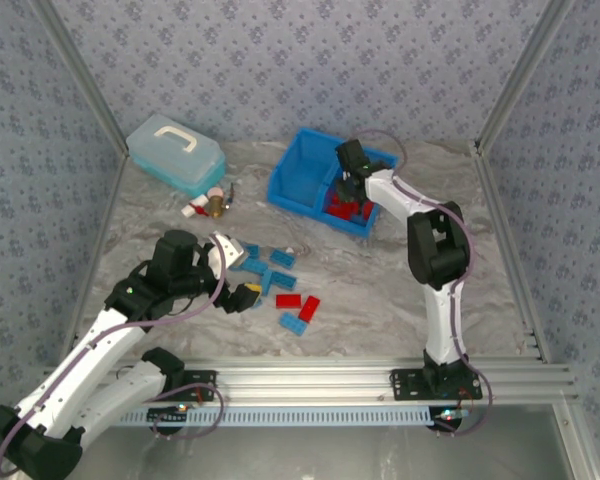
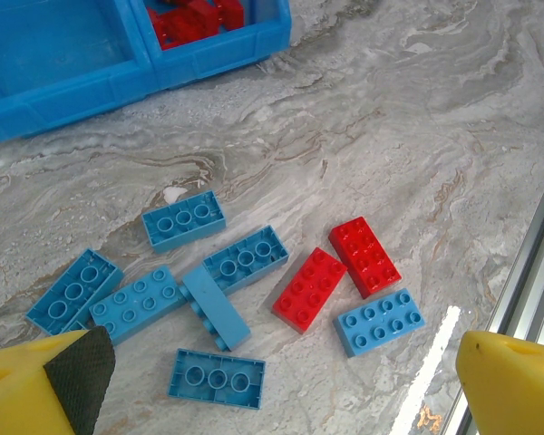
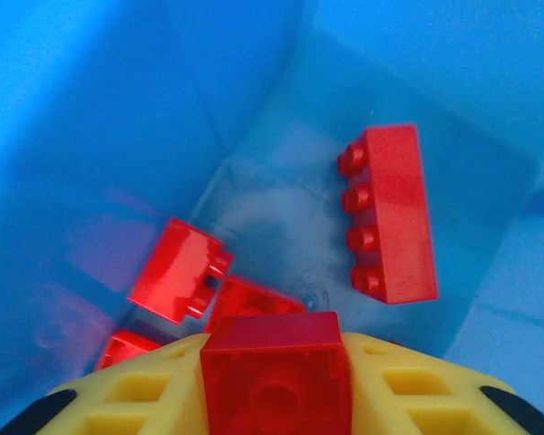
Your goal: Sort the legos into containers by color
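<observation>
The bright blue bin (image 1: pixel 292 178) stands at the back centre; its right compartment (image 3: pixel 281 208) holds several red bricks (image 3: pixel 394 213). My right gripper (image 1: pixel 352 180) hangs inside that compartment, letting go of a red brick (image 3: pixel 276 367) above the others. On the table lie several blue bricks (image 2: pixel 245 258) and two red bricks (image 2: pixel 310 288), with one of the red ones (image 2: pixel 365 256) beside a blue one (image 2: pixel 379 320). My left gripper (image 1: pixel 238 275) hovers open over the loose pile, yellow fingers (image 2: pixel 36 385) wide apart, nothing between them. The bin's left compartment (image 2: pixel 50 41) looks bare.
A pale blue lidded box (image 1: pixel 175 152) with a white handle stands at the back left, small red-white and brass items (image 1: pixel 212 204) beside it. An aluminium rail (image 1: pixel 380 378) runs along the near table edge, metal posts at the sides.
</observation>
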Controlling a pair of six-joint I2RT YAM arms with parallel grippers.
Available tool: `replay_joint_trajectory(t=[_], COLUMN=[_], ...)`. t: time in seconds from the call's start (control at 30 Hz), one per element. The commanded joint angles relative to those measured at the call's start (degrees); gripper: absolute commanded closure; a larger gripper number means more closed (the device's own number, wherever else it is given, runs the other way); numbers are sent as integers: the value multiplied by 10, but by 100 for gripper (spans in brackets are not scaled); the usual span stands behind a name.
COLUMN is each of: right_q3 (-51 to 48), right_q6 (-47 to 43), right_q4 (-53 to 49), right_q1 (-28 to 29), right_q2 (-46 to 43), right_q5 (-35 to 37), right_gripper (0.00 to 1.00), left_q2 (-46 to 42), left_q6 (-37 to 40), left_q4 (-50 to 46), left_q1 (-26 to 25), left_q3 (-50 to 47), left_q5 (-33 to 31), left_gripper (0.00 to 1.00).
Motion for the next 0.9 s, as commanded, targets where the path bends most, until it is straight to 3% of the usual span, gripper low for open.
replay_joint_trajectory(t=[0.0, 0.13, 0.3, 0.5, 0.67, 0.77, 0.87], right_q3=[27, 24, 5, -135, -283, -336, -360], right_q6=[6, 3, -6, -1, 159, 330, 438], right_q4=[-23, -30, -37, -27, -51, -98, -115], right_q1=[-7, -6, 5, 81, 189, 260, 320], right_q2=[5, -11, -70, -236, -347, -369, -363], right_q5=[-13, -13, -6, -13, 15, 58, 55], right_gripper=[54, 37, 40, 38, 35, 33, 32], left_q2=[4, 8, 9, 8, 7, 10, 12], left_q6=[4, 5, 6, 8, 8, 6, 4], left_q4=[-2, -2, -5, -6, -4, -1, -1], left_q1=[2, 2, 3, 3, 5, 6, 7], left_q3=[3, 2, 3, 3, 4, 4, 5], left_q5=[4, 6, 3, -1, -8, -3, 1], left_gripper=[1, 1, 1, 1, 1, 1, 1])
